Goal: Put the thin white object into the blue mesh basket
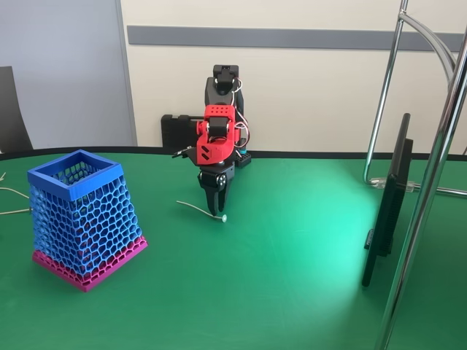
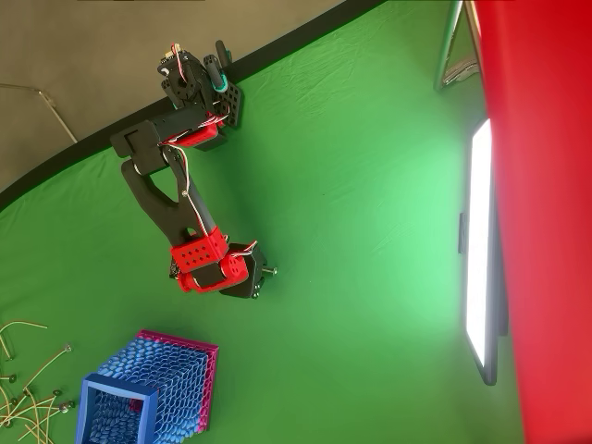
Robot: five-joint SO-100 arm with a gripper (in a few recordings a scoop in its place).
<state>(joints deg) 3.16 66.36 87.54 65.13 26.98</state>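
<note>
Gripper [image 1: 214,210] on the red-and-black arm [image 1: 217,135] is pointing straight down at the green table [image 1: 292,277], tips sitting right over the thin off-white curved stick with a small knob at one end [image 1: 204,212]. The stick is lying flat on the table, knob end just right of the fingertips, the tail curving away to the left in the fixed view.

Jaws: narrow gap, looking nearly closed around the stick near its knob, but I cannot tell whether they are actually clamping it or just straddling it.

The tall tapered blue honeycomb-mesh basket with a magenta base band [image 1: 82,219] is standing upright well apart to the left in the fixed view, opening up.

Risks as I'm judging them:
- stick is thin and lying flat, so the fingertips may be closing over it and missing
- an off-centre grip could let it swing or slip out
- a low carry could clip the basket rim and tip it

Hard to make out: in the overhead view the wrist [image 2: 222,268] is covering the stick and fingertips; the basket [image 2: 153,393] is partly cut off at the bottom edge.
</note>
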